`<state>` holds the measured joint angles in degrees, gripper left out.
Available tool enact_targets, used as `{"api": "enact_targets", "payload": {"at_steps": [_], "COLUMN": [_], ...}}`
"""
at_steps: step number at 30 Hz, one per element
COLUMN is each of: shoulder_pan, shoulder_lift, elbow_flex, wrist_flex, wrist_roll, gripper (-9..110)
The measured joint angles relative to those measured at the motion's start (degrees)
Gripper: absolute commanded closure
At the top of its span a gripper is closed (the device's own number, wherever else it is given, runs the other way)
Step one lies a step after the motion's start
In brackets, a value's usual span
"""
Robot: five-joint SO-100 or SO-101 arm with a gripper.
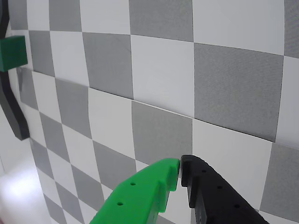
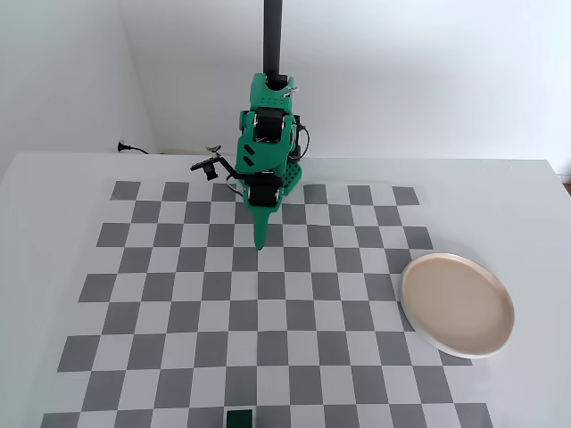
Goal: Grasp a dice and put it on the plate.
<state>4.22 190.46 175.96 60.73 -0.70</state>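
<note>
Reaching the dice [image 2: 238, 417] means crossing the checkerboard [image 2: 178, 303]: in the fixed view it sits at the board's near edge. Your gripper [image 2: 260, 246], tips closed and empty, hangs near the far edge.

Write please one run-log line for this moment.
gripper: shut, empty, above checkerboard | dice: near board edge, not grasped | plate: right in fixed view, empty

Open checkerboard mat [image 2: 268, 303] between gripper [image 2: 260, 245] and dice [image 2: 238, 418] at near edge in fixed view; nothing standing between. Plate [image 2: 457, 304] well apart at right edge, its approach likewise unobstructed.
</note>
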Motion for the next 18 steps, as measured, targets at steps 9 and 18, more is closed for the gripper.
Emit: {"api": "enact_targets", "payload": {"at_steps": [9,18], "shoulder_pan": [0.00,0.00], "shoulder_lift": [0.00,0.00], "elbow_flex": [0.00,0.00], "wrist_flex": [0.00,0.00], "wrist_roll": [0.00,0.00], "gripper": [106,104]}}
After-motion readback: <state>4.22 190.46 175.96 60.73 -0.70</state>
